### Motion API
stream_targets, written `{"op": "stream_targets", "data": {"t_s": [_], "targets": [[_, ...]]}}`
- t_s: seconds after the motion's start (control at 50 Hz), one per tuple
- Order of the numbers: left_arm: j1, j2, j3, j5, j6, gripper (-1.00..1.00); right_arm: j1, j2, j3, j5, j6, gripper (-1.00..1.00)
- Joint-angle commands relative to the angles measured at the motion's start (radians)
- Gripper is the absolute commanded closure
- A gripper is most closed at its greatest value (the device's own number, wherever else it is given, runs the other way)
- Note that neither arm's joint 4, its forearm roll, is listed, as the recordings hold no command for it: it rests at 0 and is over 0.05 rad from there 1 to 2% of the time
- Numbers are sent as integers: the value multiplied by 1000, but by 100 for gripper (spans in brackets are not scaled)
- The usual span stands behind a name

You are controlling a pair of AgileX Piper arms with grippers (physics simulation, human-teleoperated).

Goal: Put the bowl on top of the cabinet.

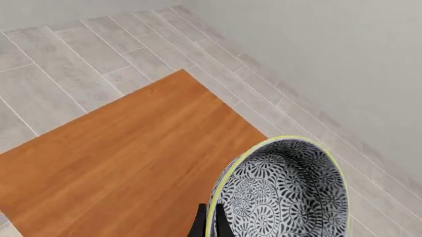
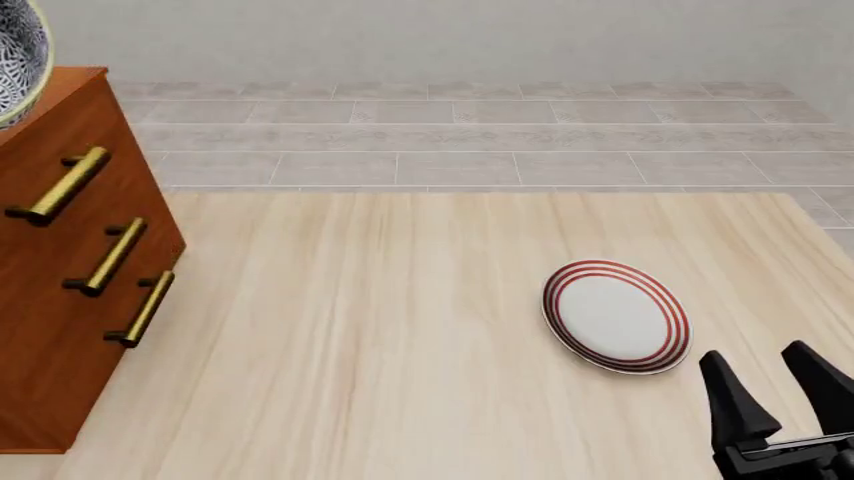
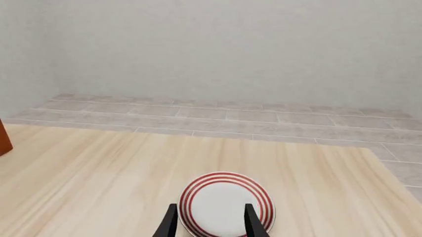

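Observation:
The bowl [image 1: 283, 192], black-and-white floral with a pale rim, hangs tilted over the cabinet's top [image 1: 125, 163]. My left gripper [image 1: 211, 226] is shut on its rim, one dark finger on each side. From the front, only an edge of the bowl [image 2: 16, 55] shows, at the picture's upper left corner above the reddish-brown cabinet [image 2: 60, 330] with its three brass handles. Whether the bowl touches the top cannot be told. The left gripper is outside the front view. My right gripper [image 2: 775, 382] stands open low over the table at the near right, holding nothing.
A white plate with red rings [image 2: 617, 316] lies on the light wooden table [image 2: 374, 340], just ahead of the right gripper [image 3: 211, 224]. A grey tiled floor [image 2: 467, 140] and a pale wall lie beyond the table's far edge.

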Motion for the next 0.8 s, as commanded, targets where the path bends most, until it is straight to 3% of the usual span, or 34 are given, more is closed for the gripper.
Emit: {"op": "stream_targets", "data": {"t_s": [0.02,0.36,0.4,0.5,0.58,0.62,0.76,0.8], "targets": [[83,72,-16,-40,9,100,0,-3,0,2,0,-100],[152,117,19,-115,4,100,0,-2,0,2,0,-100],[152,132,-14,-93,10,100,0,-3,0,2,0,-100],[156,129,34,-134,16,100,0,-3,0,2,0,-100],[155,141,3,-109,15,100,0,-2,0,2,0,-100],[155,134,45,-144,16,100,0,-3,0,2,0,-100],[159,150,13,-124,24,100,0,-2,0,2,0,-100],[157,144,52,-150,31,100,0,-3,0,2,0,-100]]}}
